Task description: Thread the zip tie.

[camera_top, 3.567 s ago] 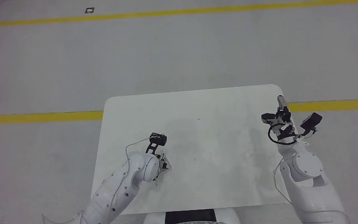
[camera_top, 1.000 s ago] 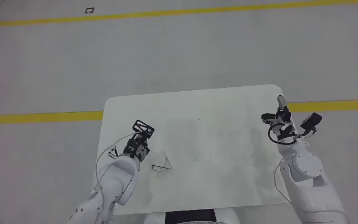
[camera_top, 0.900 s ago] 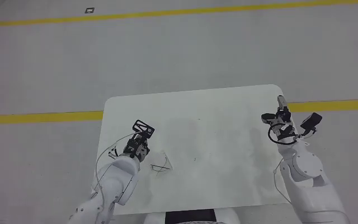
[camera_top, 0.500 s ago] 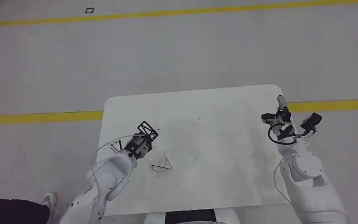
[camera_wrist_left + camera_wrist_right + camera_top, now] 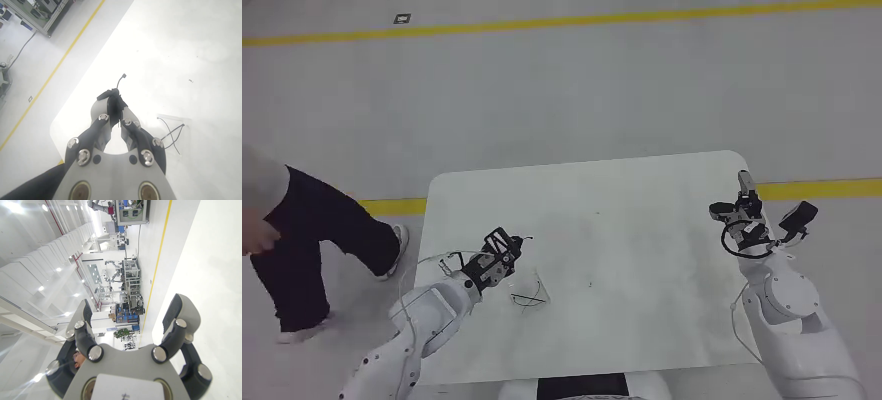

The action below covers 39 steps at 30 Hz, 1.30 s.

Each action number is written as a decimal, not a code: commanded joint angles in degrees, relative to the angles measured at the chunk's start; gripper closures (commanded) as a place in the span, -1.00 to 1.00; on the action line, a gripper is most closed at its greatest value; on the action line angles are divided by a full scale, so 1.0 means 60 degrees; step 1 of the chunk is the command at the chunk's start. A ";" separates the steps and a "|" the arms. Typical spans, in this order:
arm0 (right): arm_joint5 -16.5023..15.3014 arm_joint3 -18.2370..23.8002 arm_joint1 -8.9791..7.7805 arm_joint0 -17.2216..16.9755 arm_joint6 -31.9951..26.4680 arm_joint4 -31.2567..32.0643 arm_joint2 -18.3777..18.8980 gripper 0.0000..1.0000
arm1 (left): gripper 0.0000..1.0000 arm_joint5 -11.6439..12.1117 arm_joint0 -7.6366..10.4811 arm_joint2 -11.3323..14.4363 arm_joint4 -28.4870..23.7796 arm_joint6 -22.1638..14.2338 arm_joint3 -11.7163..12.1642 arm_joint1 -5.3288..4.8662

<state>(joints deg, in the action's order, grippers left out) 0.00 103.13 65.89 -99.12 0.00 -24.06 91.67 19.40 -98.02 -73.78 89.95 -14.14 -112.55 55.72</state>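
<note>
Left tool (image 5: 505, 243) sits in the lower left of the top view, over the bench (image 5: 642, 190), fingers closed on the zip tie (image 5: 119, 83). A short curved stub runs out past the fingertips and ends in the head (image 5: 124, 75).

Right tool (image 5: 131, 302) is at the right edge of the top view, well apart from the left one, fingers spread with nothing between them.

Spare ties (image 5: 171, 132) lie crossed on a clear sheet (image 5: 186, 121) on the bench, near the left tool.

Risks, as we judge them:
- The strap is thin and springy. It could pivot between the pads, so the head slot would swing off line just as the tail is offered to it.
- The tail is probably limp. If the right tool takes it far from the tip, the tip may droop and miss the slot.
- A low pass by either arm could snag the spare ties or drag the sheet.

Not resolved:
- The stretch of strap inside the grip is hidden by the pads.
- We cannot trace where the tail runs behind the fingers.
- We cannot make out which way the head slot faces.
- The spare ties overlap, so their count is uncertain.
</note>
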 commanded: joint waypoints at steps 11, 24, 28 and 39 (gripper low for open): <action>0.1382 -0.0383 -0.0005 0.1211 -0.2234 0.1102 -0.1331 -1.00 | 1.00 0.0014 0.0449 0.0280 0.0000 0.0985 0.0355 -0.0830; 0.2603 -0.1221 0.0300 0.3008 -0.2971 0.1948 -0.3807 -1.00 | 1.00 -0.0615 0.0751 0.0781 0.0000 0.1798 0.0532 -0.1600; 0.2603 -0.1221 0.0300 0.3008 -0.2971 0.1948 -0.3807 -1.00 | 1.00 -0.0615 0.0751 0.0781 0.0000 0.1798 0.0532 -0.1600; 0.2603 -0.1221 0.0300 0.3008 -0.2971 0.1948 -0.3807 -1.00 | 1.00 -0.0615 0.0751 0.0781 0.0000 0.1798 0.0532 -0.1600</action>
<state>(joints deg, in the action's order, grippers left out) 15.62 95.81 67.69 -81.07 -17.83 -12.38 68.83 15.71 -93.52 -69.10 89.95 -3.35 -109.35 46.11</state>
